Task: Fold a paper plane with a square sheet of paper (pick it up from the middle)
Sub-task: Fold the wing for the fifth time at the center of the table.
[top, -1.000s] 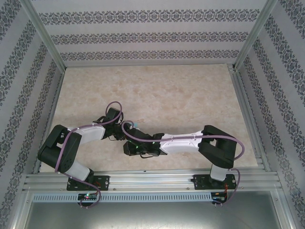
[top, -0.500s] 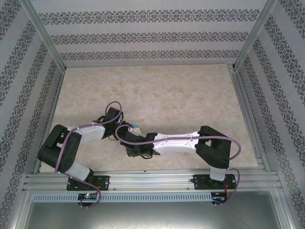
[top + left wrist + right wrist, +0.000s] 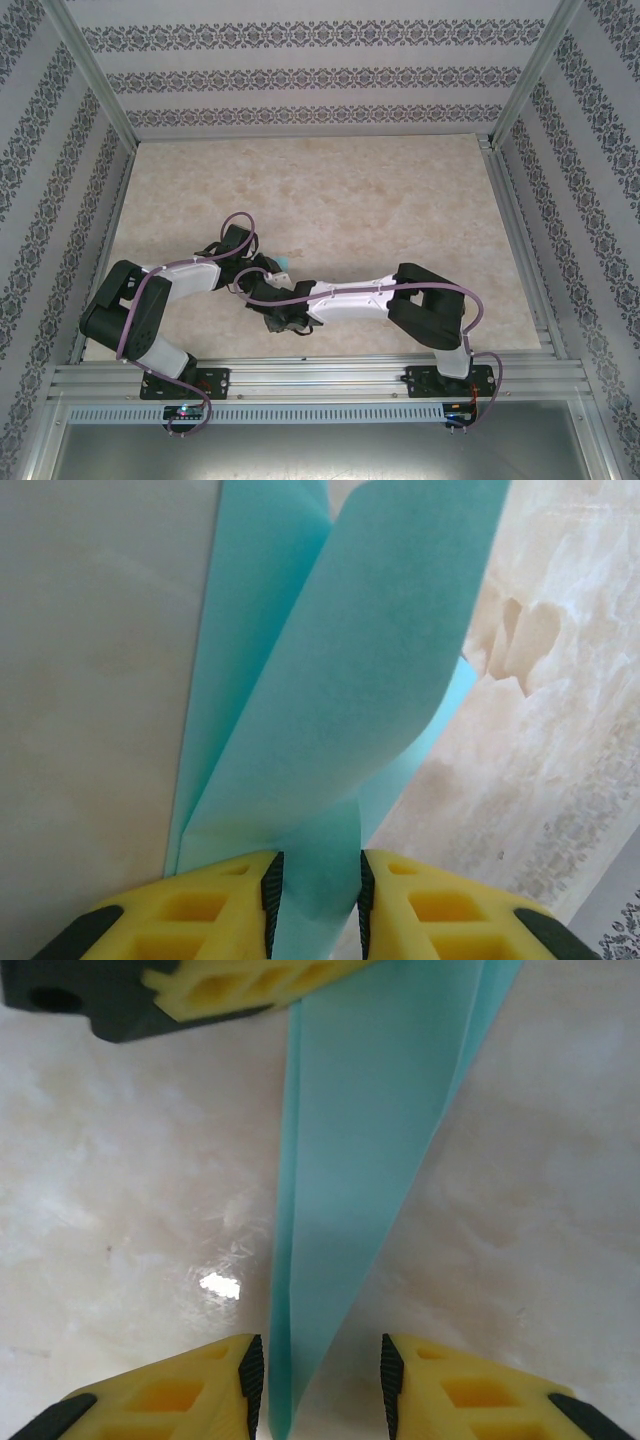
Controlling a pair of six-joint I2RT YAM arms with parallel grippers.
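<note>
change: over the last second the right arm (image 3: 350, 298) has swung toward 9 o'clock along the near part of the bench (image 3: 380, 190). it has closed in on the left arm (image 3: 190, 275), which has kept its place.
meaning: we judge this a regrasp. the second gripper has come in to take the slim end, so a crease can be pressed or the hold passed over.
paper plane: the paper plane (image 3: 350, 680) is half made, with turquoise layers flaring apart toward 12 o'clock in the left wrist view. from above, a small patch of it shows between the two wrists, a little toward 8 o'clock of the bench's middle.
left gripper: the left gripper (image 3: 315, 870) is part open around the folded paper, with a clear gap between its pads.
right gripper: the right gripper (image 3: 320, 1360) is parted around the narrow tip. the paper lies close against the 9 o'clock pad, with bare bench showing before the 3 o'clock pad, so we see no grip yet.
relation: in the right wrist view the other gripper sits at 11 o'clock, just beside the paper's wider part.
surface: pale marbled beige, smooth and glossy, with a spot of glare (image 3: 222, 1283) beside the tip. we judge thin paper will slide on it easily.
room: walls (image 3: 300, 80) papered in striped floral bands stand on three sides, and an aluminium frame (image 3: 320, 380) runs along the 6 o'clock edge, where the arm bases are bolted.
</note>
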